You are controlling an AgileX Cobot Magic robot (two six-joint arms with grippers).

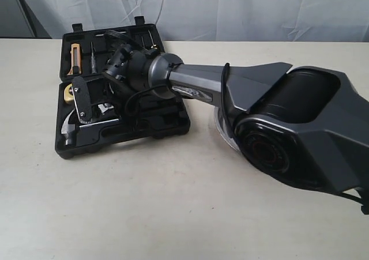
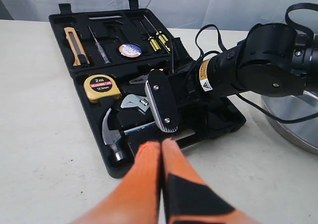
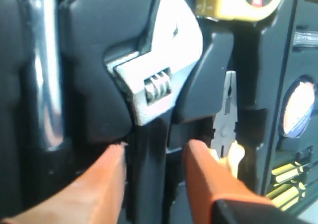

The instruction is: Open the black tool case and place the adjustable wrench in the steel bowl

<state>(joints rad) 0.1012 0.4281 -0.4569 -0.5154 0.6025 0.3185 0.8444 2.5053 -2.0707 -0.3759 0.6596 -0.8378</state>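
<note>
Black moulded plastic tool case (image 1: 164,127) lies open; the silver-headed, black-handled adjustable wrench (image 3: 159,80) sits slotted between the right hand's (image 3: 154,154) part-open orange fingers (image 3: 102,182). Grasping looks next: close, lift clear, carry to the shiny round steel bowl (image 2: 295,127). Left hand (image 2: 161,147) hangs pinched together, empty.

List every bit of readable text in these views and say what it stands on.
"2m": on the round yellow tape measure in the open black plastic tool case.
Smaller print beneath it: "MEASURING TAPE" and "12.5mm".
Yellow warning sticker on the right arm's black wrist: too small to read.
Label on the round white tape roll: blurred.
</note>
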